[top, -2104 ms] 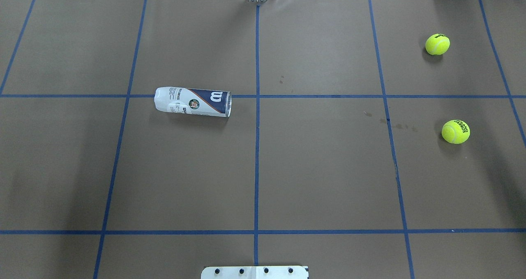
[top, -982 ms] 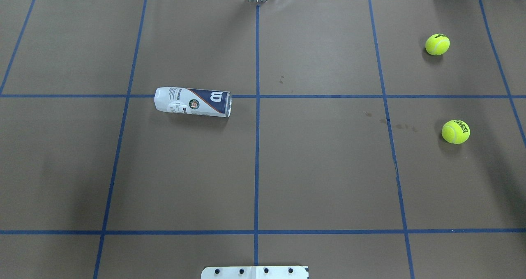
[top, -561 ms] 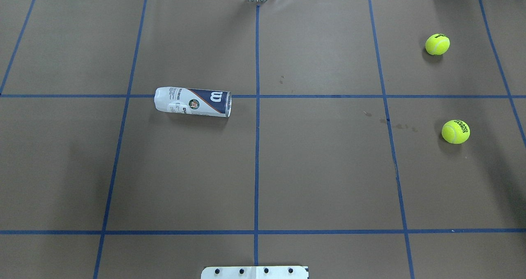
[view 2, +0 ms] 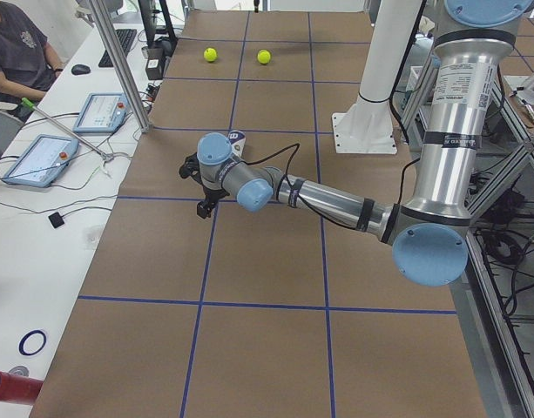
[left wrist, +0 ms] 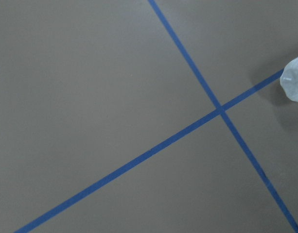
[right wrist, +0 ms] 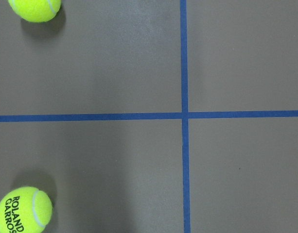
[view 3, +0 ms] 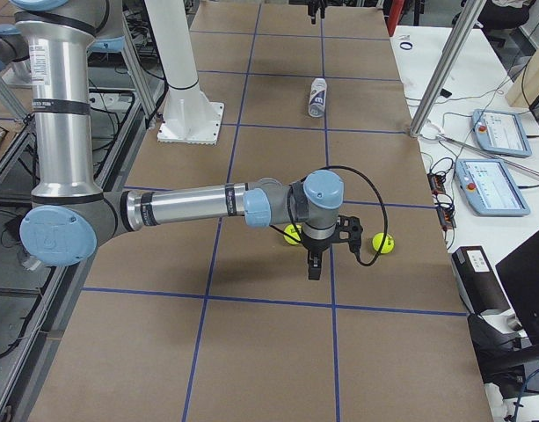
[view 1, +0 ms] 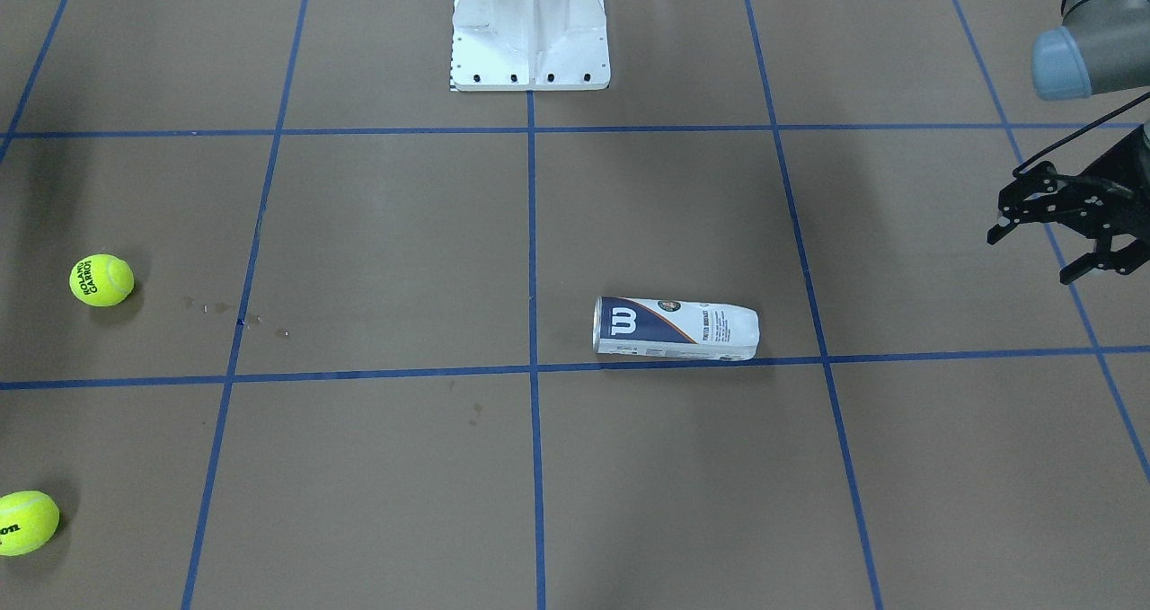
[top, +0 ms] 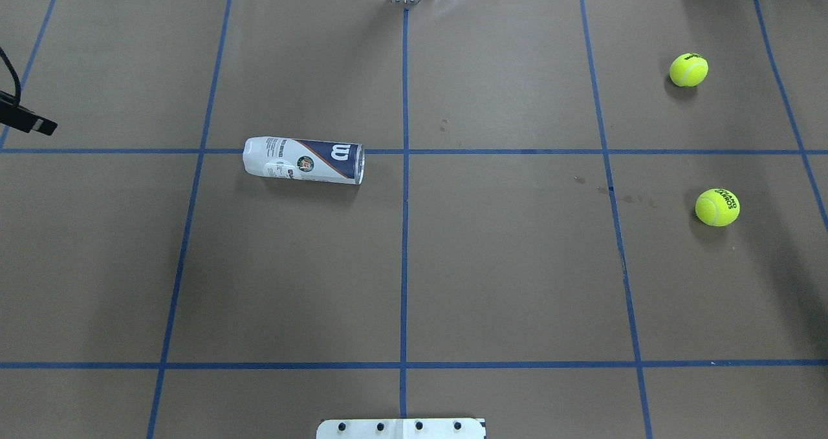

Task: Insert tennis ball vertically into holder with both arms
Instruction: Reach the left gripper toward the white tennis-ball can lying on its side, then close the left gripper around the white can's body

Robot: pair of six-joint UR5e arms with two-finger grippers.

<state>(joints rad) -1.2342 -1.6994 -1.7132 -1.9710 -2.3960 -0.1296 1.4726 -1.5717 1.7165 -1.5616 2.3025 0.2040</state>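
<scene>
On the brown-papered desk (top: 517,277), gridded with blue tape (top: 404,264), the white-and-navy holder (top: 304,160) lies on its side left of centre, a ball (top: 688,70) and a second ball (top: 717,207) sit near the right edge, the left gripper (view 1: 1029,258) hangs spread and empty, and the right gripper (view 3: 315,262) is spread too.

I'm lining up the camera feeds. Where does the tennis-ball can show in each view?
Front-facing: holder lying right of centre, along a blue tape line.
Overhead: holder left of centre.
Exterior left: holder upper middle, mostly hidden behind the left arm.
Exterior right: holder top centre.
Left wrist: holder, only its clear end, at the right edge.
Right wrist: not in it.
Shared landmark: the white pedestal, in all four exterior views.
</scene>
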